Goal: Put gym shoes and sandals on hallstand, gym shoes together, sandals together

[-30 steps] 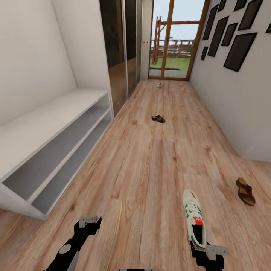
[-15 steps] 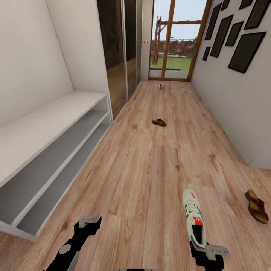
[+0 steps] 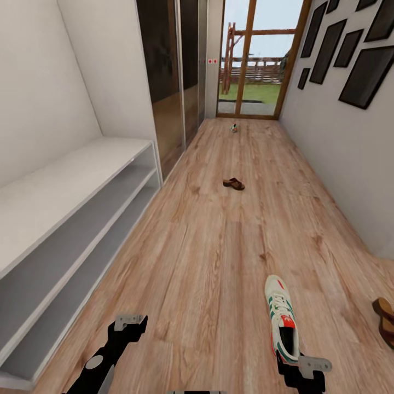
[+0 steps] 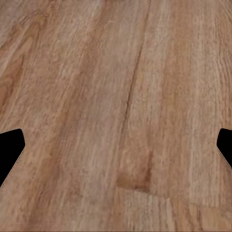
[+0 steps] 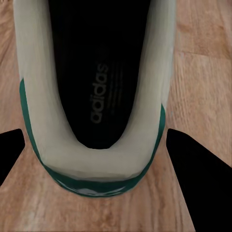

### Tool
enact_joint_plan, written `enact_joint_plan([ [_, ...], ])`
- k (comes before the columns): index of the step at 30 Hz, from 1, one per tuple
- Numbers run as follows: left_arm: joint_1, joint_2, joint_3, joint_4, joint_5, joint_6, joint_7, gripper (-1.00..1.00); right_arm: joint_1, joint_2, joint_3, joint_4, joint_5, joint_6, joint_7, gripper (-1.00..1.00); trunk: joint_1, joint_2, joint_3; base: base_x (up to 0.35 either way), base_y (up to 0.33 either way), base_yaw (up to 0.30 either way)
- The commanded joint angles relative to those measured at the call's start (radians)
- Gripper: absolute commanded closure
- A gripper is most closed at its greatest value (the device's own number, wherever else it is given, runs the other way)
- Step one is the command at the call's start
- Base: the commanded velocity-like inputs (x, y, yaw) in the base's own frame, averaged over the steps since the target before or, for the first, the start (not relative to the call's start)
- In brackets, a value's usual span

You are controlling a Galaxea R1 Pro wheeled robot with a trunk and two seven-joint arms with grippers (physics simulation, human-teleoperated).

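One gym shoe [image 3: 282,317], white with green stripes and a red-orange tongue, hangs just above the corridor floor [image 3: 219,246], and my right gripper [image 3: 301,364] is shut on its heel. The right wrist view looks into that gym shoe [image 5: 96,72], with a dark finger on either side of the heel. The other gym shoe [image 3: 234,128] lies far down the corridor by the glass door. A brown sandal [image 3: 233,184] lies mid-corridor, and a second sandal [image 3: 386,320] is at the right edge. The hallstand [image 3: 65,186] runs along the left wall. My left gripper [image 3: 128,323] is open over bare planks [image 4: 116,96].
Dark mirrored wardrobe doors [image 3: 164,82] follow the hallstand on the left. The right wall [image 3: 339,164] carries black picture frames. A glass door [image 3: 251,60] closes the far end. Open floor stretches between the hallstand and the right wall.
The whole view has shifted: the hallstand now sits closer and lower left, and the right sandal has slid to the frame edge. Both grippers and the held shoe keep their place in the view.
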Motion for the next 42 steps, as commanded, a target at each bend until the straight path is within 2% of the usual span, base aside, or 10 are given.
enact_joint_plan([
  [1,-0.001,-0.001,0.006,0.001,-0.001,-0.002,-0.009,-1.0,0.0,0.0,0.001,0.0,0.0,-0.003,-0.003,1.0,0.0,0.0,-0.001,0.339,0.0,0.0],
  [42,-0.001,-0.004,0.006,0.002,-0.001,-0.002,-0.01,-1.0,-0.001,0.0,0.0,-0.003,0.0,-0.004,-0.003,1.0,0.0,0.0,-0.001,0.339,0.0,0.0],
])
